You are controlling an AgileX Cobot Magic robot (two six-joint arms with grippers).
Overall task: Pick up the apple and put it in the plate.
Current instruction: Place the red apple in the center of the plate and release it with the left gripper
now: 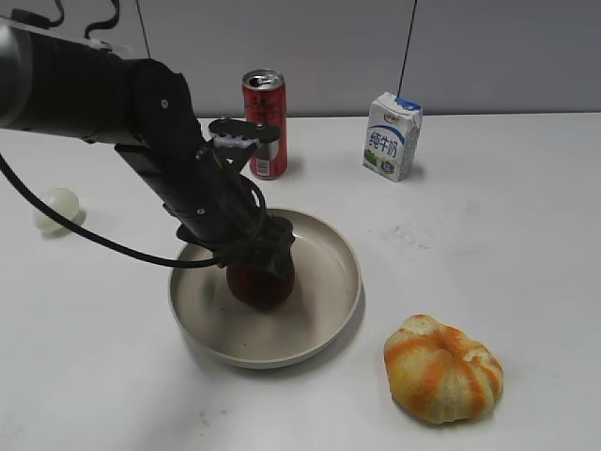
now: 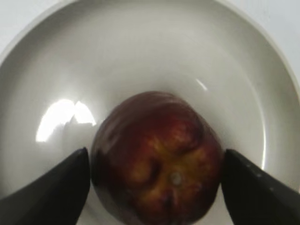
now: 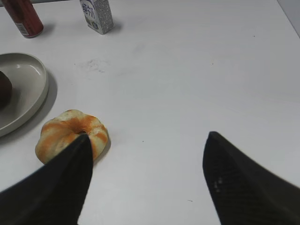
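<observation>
The dark maroon-red apple rests inside the beige plate, at about its middle. My left gripper reaches down into the plate, and its two black fingers are open on either side of the apple. In the left wrist view the apple fills the space between the fingers of the left gripper, with the plate's floor around it. My right gripper is open and empty above bare table; it is out of the exterior view. The plate's edge and a sliver of the apple show at the left of the right wrist view.
An orange-and-yellow ribbed bread roll lies right of the plate, near the right gripper's left finger. A red can and a milk carton stand at the back. A small pale ball lies at the far left.
</observation>
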